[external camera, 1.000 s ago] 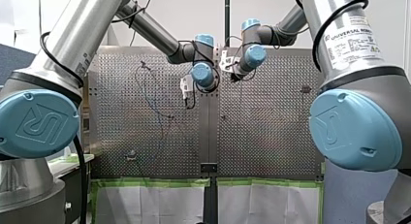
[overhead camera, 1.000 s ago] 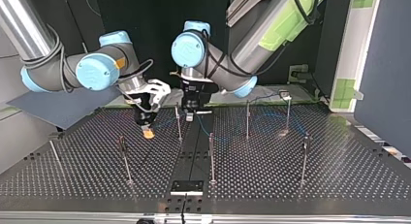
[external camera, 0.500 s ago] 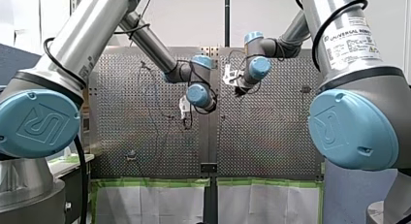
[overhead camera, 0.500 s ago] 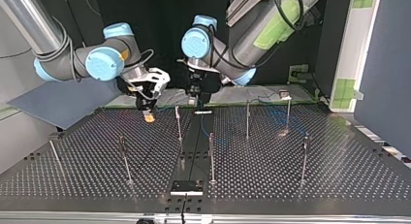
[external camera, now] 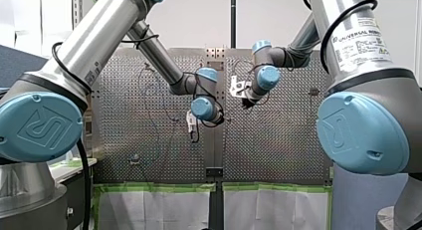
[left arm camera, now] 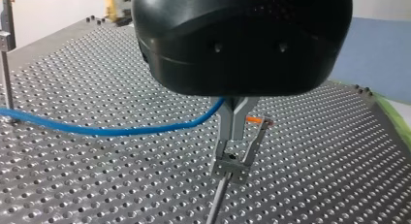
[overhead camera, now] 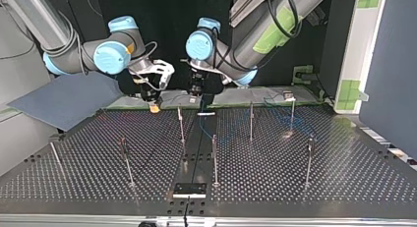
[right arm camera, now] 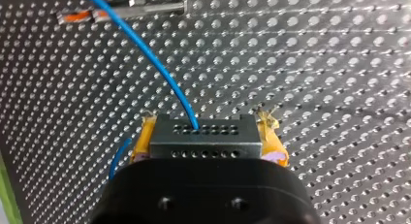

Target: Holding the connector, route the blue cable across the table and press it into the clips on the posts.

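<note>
In the right wrist view my right gripper [right arm camera: 202, 133] is shut on a grey perforated connector [right arm camera: 201, 142], held between its yellow pads [right arm camera: 141, 141]. The blue cable [right arm camera: 155, 64] runs out of the connector, past a post with an orange-tipped clip [right arm camera: 77, 15]. In the left wrist view my left gripper [left arm camera: 233, 120] has its metal fingers shut on the blue cable [left arm camera: 106, 131], just above a forked clip [left arm camera: 232, 163] on a post. In the top view my right gripper [overhead camera: 153, 104] and my left gripper [overhead camera: 195, 92] hang close together above the table's far edge.
Several thin upright posts [overhead camera: 214, 158] stand across the perforated table [overhead camera: 344, 178]. Slack cable [overhead camera: 282, 116] loops around the posts at the top view's right. A dark blue sheet [overhead camera: 64, 101] lies off the far corner at the top view's left.
Both grippers have drawn back toward the table's far edge in the top view. In the front view my left gripper has come lower and my right gripper has come lower too.
</note>
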Action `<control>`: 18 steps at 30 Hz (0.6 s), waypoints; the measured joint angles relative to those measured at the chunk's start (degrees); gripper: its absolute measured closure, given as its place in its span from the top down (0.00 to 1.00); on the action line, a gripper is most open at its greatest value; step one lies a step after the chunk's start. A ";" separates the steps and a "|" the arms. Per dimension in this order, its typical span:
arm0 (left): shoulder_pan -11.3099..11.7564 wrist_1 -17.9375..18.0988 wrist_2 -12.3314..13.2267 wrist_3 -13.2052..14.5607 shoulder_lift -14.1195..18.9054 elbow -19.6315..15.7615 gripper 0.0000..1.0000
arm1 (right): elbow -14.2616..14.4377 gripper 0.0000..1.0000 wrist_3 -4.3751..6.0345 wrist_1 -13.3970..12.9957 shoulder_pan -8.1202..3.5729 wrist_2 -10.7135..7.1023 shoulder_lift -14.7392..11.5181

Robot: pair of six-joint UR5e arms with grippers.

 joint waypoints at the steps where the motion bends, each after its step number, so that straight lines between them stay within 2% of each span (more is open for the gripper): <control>1: 0.00 0.20 0.02 -0.13 -0.02 0.04 0.00 | 0.30 0.00 -0.27 -0.19 -0.09 0.01 0.01; 4: 0.01 0.65 0.09 -0.45 -0.04 0.09 0.00 | 1.26 0.00 -0.66 -1.39 -0.42 0.00 0.04; 8: 0.07 0.90 0.32 -0.92 -0.45 0.27 0.00 | 2.03 0.00 -0.60 -2.89 -0.89 -0.05 0.07; 12: 0.05 1.15 0.93 -1.22 -2.24 1.20 0.00 | 2.88 0.00 -0.43 -4.12 -1.35 -0.23 0.43; 18: 0.15 2.36 1.33 -1.88 -4.03 2.67 0.00 | 3.33 0.00 -0.65 -5.86 -1.91 -0.67 2.90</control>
